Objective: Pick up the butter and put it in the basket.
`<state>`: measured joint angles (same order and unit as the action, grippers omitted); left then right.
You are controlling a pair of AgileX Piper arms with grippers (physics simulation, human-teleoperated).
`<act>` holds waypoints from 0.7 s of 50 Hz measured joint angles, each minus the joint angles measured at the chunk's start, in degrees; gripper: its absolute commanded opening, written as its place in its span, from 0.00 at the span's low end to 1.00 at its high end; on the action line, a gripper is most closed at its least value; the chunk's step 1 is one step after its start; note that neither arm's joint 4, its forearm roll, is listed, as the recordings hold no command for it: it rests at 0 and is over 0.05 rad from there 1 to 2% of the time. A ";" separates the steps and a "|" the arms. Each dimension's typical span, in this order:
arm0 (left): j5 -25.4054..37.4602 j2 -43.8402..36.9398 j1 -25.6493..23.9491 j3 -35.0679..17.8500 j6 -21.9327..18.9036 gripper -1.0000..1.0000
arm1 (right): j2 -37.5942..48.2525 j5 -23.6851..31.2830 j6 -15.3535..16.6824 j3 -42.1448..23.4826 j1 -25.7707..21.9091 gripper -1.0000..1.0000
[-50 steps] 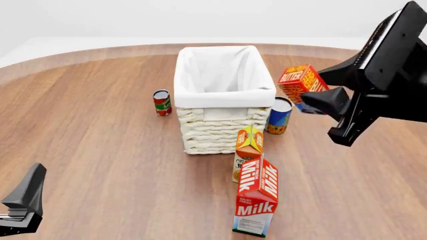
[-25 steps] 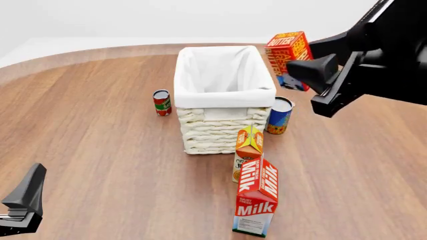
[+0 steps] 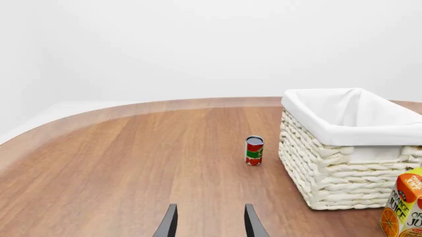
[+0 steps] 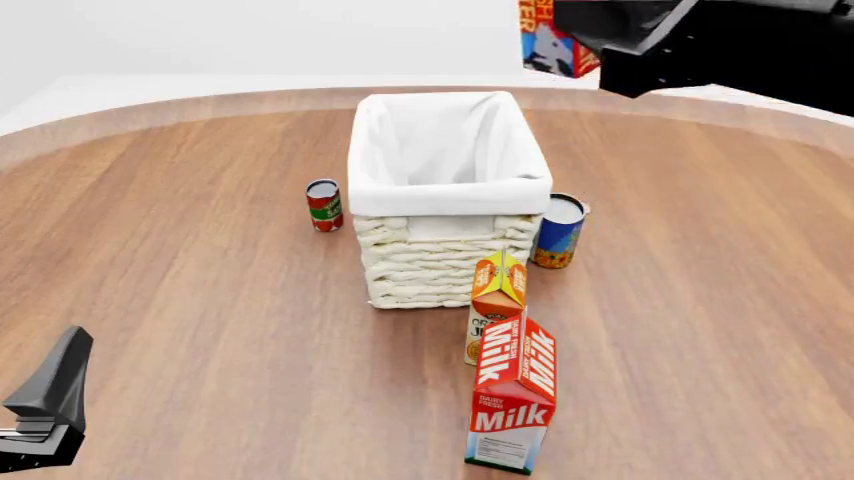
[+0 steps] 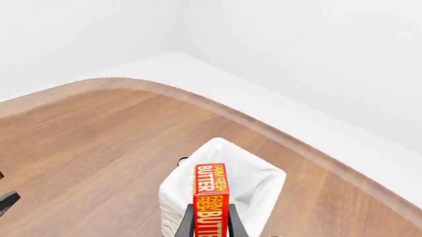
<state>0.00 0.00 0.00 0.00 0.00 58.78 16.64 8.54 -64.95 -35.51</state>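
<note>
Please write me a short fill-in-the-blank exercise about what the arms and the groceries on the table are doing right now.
1. The right gripper is shut on the ____.
2. Inside, the basket is lined with ____ cloth.
3. The left gripper hangs open, holding ____.
4. The milk carton stands nearer the camera than the ____ juice carton.

Missing words: butter; white; nothing; orange
</note>
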 measured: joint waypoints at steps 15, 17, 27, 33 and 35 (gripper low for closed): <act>0.00 0.00 0.00 0.00 0.00 1.00 | 16.90 8.19 -5.05 -19.42 4.68 0.00; 0.00 0.00 0.00 0.00 0.00 1.00 | 18.50 9.39 -5.63 -21.33 5.01 0.00; 0.00 0.00 0.00 0.00 0.00 1.00 | 24.18 14.56 -7.41 -29.55 6.78 0.00; 0.00 0.00 0.00 0.00 0.00 1.00 | 26.48 16.46 -8.07 -32.74 7.99 0.00; 0.00 0.00 0.00 0.00 0.00 1.00 | 27.23 16.78 -8.25 -33.39 8.47 0.00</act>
<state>0.00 0.00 0.00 0.00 0.00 86.00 33.41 0.29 -98.34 -27.04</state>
